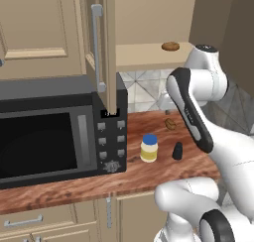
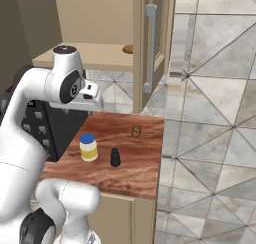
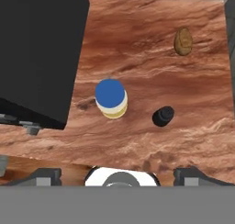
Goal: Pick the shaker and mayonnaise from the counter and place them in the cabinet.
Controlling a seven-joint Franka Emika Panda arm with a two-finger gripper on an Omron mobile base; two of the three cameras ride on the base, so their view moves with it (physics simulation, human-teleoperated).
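The mayonnaise [image 1: 149, 148] [image 2: 88, 147] [image 3: 111, 98], a blue-lidded jar with a yellow band, stands upright on the counter [image 1: 149, 174] [image 2: 142, 163] [image 3: 151, 58]. The small black shaker [image 1: 177, 151] [image 2: 115, 157] [image 3: 163, 116] stands upright just to its right, apart from it. My gripper [image 3: 118, 175] hangs high above both, open, its fingertips [image 3: 43, 175] spread wide with nothing between them. The cabinet [image 1: 149, 55] [image 2: 95, 55] above has its door [image 1: 101, 47] [image 2: 150, 48] swung open, showing the inner shelf.
A black microwave [image 1: 49, 132] [image 2: 55, 123] [image 3: 36, 48] fills the counter left of the jar. One brown round lump [image 1: 170, 123] [image 2: 135, 131] [image 3: 183, 41] lies on the counter behind the shaker. Another brown lump [image 1: 170, 46] [image 2: 128, 49] sits on the cabinet shelf. The counter ends just right of the shaker.
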